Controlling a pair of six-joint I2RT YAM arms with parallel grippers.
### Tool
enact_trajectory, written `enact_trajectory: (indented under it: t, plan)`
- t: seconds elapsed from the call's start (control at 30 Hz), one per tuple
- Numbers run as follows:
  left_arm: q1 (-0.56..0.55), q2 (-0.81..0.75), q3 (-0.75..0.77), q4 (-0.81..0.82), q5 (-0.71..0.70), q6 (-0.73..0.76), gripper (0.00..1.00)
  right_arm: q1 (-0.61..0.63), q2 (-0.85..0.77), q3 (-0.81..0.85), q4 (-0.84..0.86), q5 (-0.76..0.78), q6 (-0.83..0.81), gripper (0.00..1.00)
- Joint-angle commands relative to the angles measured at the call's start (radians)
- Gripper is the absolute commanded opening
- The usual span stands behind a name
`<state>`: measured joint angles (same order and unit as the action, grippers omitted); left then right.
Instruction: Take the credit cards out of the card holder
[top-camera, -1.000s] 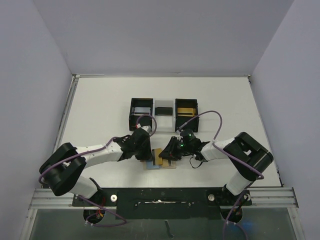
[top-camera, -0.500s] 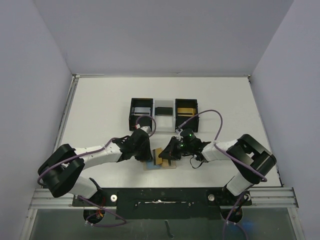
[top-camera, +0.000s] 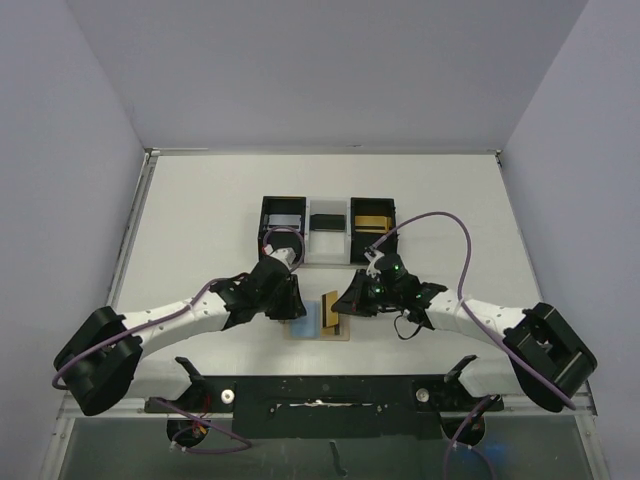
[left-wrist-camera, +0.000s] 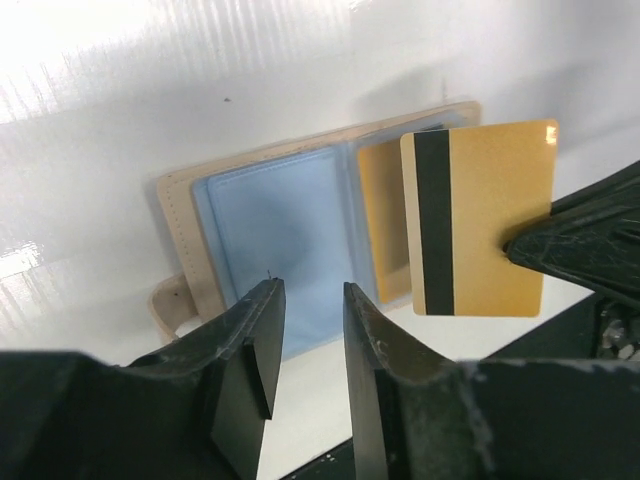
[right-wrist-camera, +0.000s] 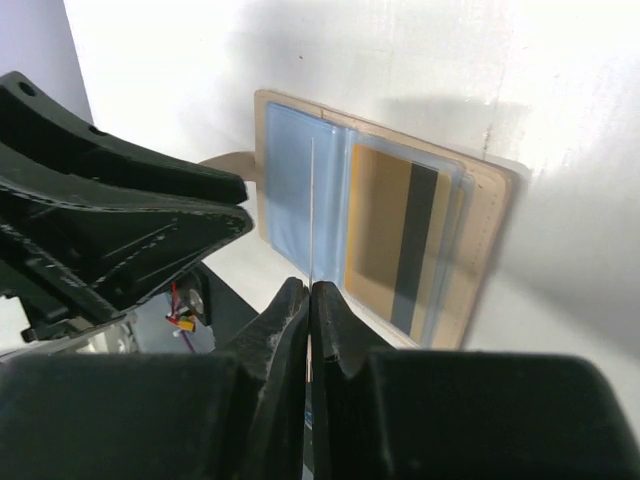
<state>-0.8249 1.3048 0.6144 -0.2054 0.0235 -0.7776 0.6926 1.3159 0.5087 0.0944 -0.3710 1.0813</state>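
The tan card holder (top-camera: 312, 322) lies open and flat on the table near the front edge, its blue sleeves (left-wrist-camera: 270, 215) showing. My right gripper (top-camera: 342, 308) is shut on a gold credit card (left-wrist-camera: 485, 230) with a black stripe, holding it upright just above the holder's right half. In the right wrist view that card (right-wrist-camera: 312, 210) shows edge-on between the shut fingers. Another gold card (right-wrist-camera: 395, 245) sits inside a sleeve. My left gripper (left-wrist-camera: 310, 295) hovers over the holder's left half, open, nothing between its fingers.
A black-and-white three-compartment tray (top-camera: 328, 243) stands behind the holder, with a pale card (top-camera: 283, 220) in its left bin and a gold one (top-camera: 371, 218) in its right bin. The black base rail (top-camera: 320, 390) runs close in front.
My left gripper has opened and let go of the holder, which now lies flat. The right gripper shut on the gold card and drew it out of the holder; the right arm has stretched out.
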Motion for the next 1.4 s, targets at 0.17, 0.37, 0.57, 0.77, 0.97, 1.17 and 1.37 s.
enact_trajectory:
  t: [0.17,0.37,0.57,0.77,0.97,1.17,1.37]
  plan:
    - [0.011,-0.148,0.016,0.021,-0.056,0.007,0.4,-0.005,-0.169,0.056,-0.099,0.167,-0.153,0.0]
    - [0.064,-0.204,0.007,-0.072,-0.076,0.049,0.54,-0.002,-0.271,0.101,-0.087,0.259,-0.336,0.0]
    - [0.191,-0.233,0.082,-0.157,-0.07,0.159,0.71,-0.009,-0.328,0.207,-0.196,0.391,-0.603,0.0]
    - [0.339,-0.236,0.166,-0.239,-0.043,0.277,0.72,-0.204,-0.29,0.335,-0.309,0.321,-0.708,0.0]
    - [0.552,-0.272,0.146,-0.226,0.039,0.361,0.74,-0.482,-0.253,0.332,-0.234,-0.031,-0.666,0.0]
    - [0.656,-0.313,0.127,-0.19,0.04,0.39,0.75,-0.493,-0.262,0.305,-0.141,0.034,-0.822,0.0]
    - [0.656,-0.333,0.129,-0.184,-0.008,0.39,0.76,-0.354,-0.204,0.277,-0.151,0.209,-1.306,0.0]
